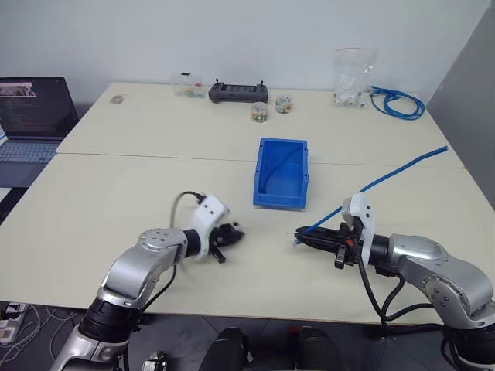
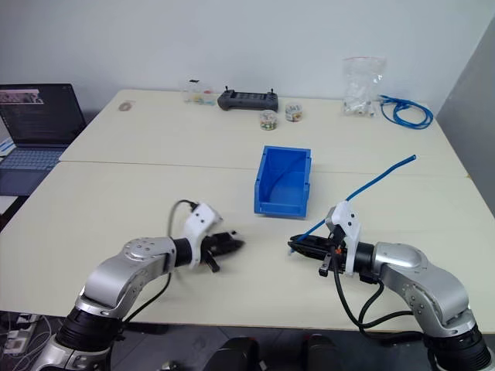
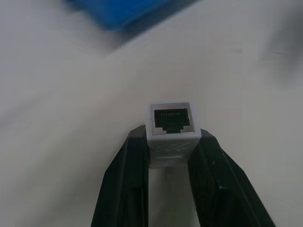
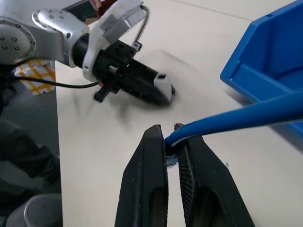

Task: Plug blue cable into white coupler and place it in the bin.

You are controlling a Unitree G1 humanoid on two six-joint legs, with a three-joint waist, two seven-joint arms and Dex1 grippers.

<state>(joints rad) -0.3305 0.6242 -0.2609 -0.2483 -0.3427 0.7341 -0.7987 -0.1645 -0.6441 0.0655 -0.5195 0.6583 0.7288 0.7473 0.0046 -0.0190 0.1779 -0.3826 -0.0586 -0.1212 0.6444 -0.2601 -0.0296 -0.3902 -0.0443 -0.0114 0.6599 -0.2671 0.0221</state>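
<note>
On our left, the left gripper (image 1: 230, 235) pinches the white coupler (image 3: 172, 124) between its fingers (image 3: 130, 175), socket face outward, arm low, near the bin's (image 1: 267, 195) front lip. On our right, the right gripper (image 4: 172, 140) clamps the blue cable (image 4: 236, 117) near its tip, aimed toward the left gripper; the cable trails past the bin.
</note>
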